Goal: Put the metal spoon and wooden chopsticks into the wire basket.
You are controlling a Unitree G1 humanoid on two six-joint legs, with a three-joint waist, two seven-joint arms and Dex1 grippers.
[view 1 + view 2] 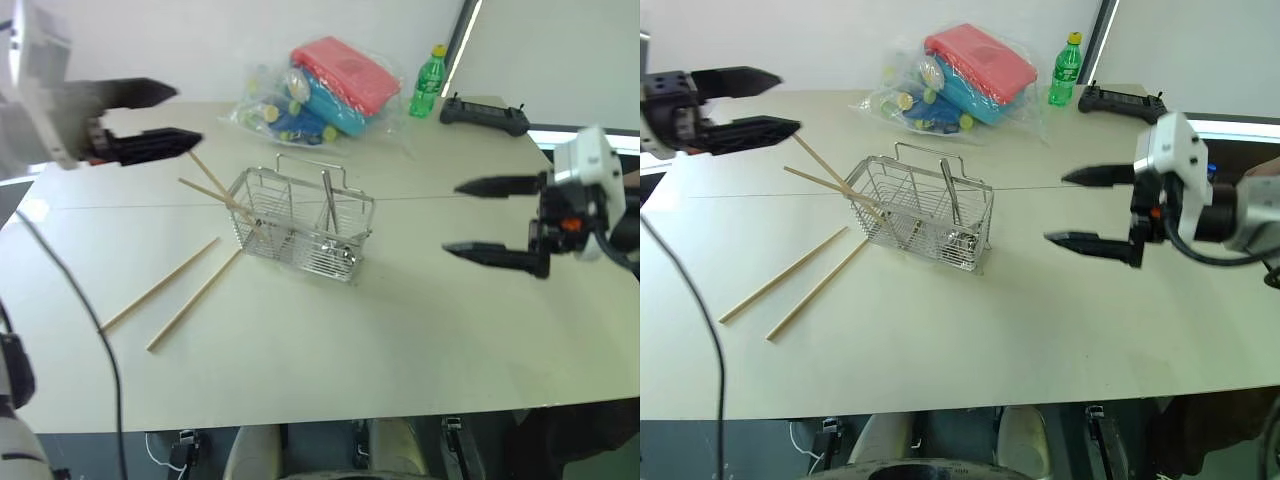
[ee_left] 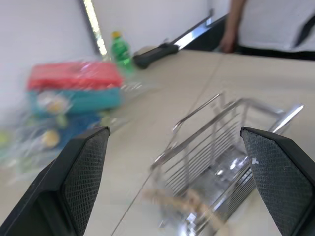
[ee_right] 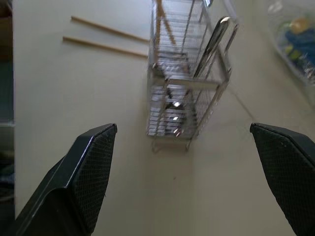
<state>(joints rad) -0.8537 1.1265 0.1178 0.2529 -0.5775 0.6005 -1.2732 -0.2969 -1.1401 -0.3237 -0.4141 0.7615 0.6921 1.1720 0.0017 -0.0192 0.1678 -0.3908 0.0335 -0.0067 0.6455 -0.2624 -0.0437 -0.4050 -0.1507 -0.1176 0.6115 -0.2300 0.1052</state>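
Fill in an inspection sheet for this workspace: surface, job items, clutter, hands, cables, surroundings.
Surface: pale table, bare in front.
Job's things: wire basket upright mid-table; metal spoon stands in it, handle up; two wooden chopsticks lean in its left end, sticking out over the rim; two more lie flat on the table to its left.
Clutter: clear bag of colourful items, green bottle and black controller at the far edge.
Hands: left hand open, in the air left of the basket; right hand open, in the air to its right; both empty.
Cables: one dark cable hanging at the left.
Surroundings: white wall; a person stands beyond the table.
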